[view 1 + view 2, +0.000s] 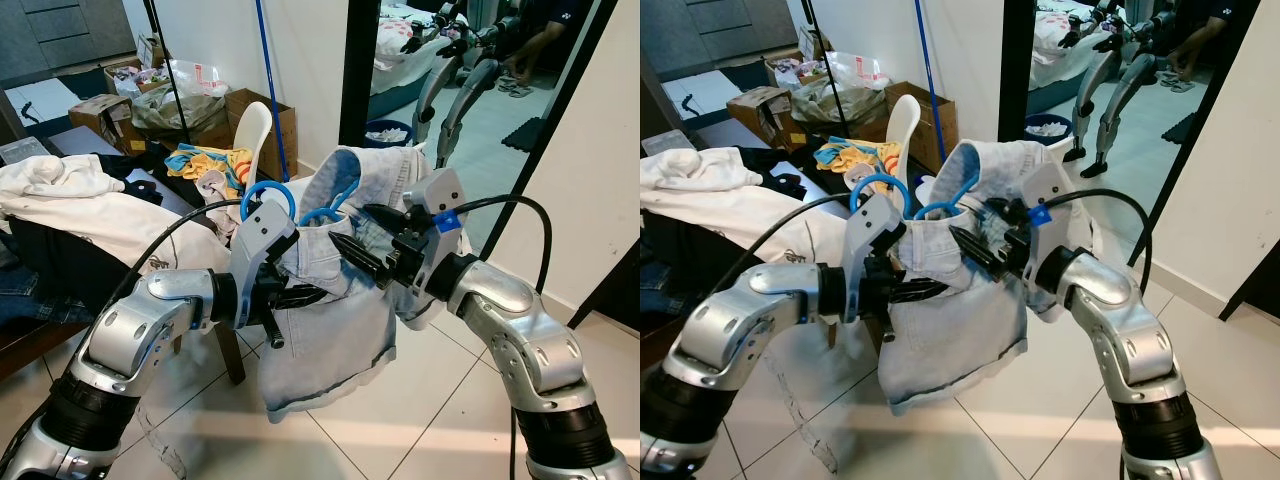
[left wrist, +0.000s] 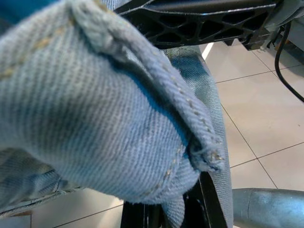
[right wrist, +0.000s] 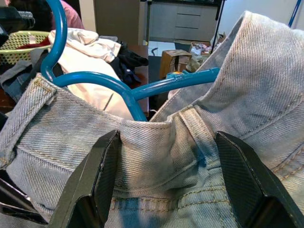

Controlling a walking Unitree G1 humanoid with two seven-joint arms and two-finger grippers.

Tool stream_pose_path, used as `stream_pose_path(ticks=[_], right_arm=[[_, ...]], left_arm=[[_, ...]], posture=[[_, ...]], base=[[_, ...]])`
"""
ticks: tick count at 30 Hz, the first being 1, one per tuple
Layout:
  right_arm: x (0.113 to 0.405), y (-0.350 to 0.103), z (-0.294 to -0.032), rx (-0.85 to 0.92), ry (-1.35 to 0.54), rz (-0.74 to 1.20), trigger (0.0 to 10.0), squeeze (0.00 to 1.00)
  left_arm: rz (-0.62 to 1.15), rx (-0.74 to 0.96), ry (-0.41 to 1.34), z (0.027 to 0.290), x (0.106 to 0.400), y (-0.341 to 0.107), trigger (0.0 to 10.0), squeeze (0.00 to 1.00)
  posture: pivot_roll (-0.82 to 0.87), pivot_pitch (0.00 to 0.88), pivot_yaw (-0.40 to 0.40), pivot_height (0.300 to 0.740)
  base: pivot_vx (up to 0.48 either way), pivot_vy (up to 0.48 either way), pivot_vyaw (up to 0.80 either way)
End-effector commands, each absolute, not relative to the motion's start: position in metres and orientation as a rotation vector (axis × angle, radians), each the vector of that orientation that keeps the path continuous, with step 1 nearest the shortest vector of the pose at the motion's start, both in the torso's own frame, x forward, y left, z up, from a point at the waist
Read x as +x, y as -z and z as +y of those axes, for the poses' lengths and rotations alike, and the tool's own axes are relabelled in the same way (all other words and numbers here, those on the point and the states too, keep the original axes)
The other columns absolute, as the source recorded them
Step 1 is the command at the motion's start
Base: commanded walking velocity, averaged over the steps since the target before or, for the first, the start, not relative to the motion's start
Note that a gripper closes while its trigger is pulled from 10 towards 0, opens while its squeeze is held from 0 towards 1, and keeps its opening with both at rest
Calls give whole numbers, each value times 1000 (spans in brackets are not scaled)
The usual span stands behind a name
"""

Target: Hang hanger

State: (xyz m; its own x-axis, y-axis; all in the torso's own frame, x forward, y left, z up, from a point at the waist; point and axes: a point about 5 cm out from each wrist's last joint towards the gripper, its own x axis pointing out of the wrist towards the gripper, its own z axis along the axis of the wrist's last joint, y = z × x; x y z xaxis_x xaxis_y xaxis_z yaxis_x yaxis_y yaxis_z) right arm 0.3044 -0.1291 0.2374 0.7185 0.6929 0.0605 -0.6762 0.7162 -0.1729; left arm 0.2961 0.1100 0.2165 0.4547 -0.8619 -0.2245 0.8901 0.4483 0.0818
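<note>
A blue plastic hanger (image 1: 265, 195) sits inside the waist of pale denim shorts (image 1: 330, 340), held up in front of me. Its hook rises above the waistband, and the hanger (image 3: 118, 85) also crosses the right wrist view. My left gripper (image 1: 305, 295) is shut on the shorts' left side, where denim (image 2: 95, 118) is wedged between its black fingers. My right gripper (image 1: 350, 250) points in from the right at the waistband. Its fingers (image 3: 90, 190) are spread open, with the cloth just beyond them.
A tall mirror (image 1: 480, 60) leans on the wall behind and reflects me. A white chair (image 1: 250, 130), cardboard boxes (image 1: 275, 115) and a blue pole (image 1: 268, 80) stand at the back. Clothes are piled on a table (image 1: 80, 200) to my left. Below is tiled floor (image 1: 420, 420).
</note>
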Motion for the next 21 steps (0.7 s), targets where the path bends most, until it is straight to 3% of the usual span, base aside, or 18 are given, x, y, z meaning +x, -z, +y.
stream_pose_path(ticks=[1,3,4,5,6,21], right_arm=[[301,-234,-125,-123,-791,-110,10000,0],[301,-234,-125,-123,-791,-110,10000,0],[301,-234,-124,-110,-798,-112,2980,0],[301,-234,-124,-110,-798,-112,2980,0],[299,-234,-123,-100,-817,-110,0,0],[297,-241,-126,-69,-827,-131,0,0]], left_arm=[[70,222,1116,107,293,-231,0,0],[70,222,1116,107,293,-231,0,0],[69,222,1121,106,292,-231,0,0],[69,222,1121,106,292,-231,0,0],[68,221,1126,105,292,-230,0,0],[73,216,1095,109,296,-230,0,0]], posture=[[-4,77,25,740],[-4,77,25,740],[-4,76,26,740],[-4,76,26,740],[-4,76,25,740],[-7,74,27,740]], base=[[0,0,0],[0,0,0],[0,0,0],[0,0,0],[0,0,0],[0,0,0]])
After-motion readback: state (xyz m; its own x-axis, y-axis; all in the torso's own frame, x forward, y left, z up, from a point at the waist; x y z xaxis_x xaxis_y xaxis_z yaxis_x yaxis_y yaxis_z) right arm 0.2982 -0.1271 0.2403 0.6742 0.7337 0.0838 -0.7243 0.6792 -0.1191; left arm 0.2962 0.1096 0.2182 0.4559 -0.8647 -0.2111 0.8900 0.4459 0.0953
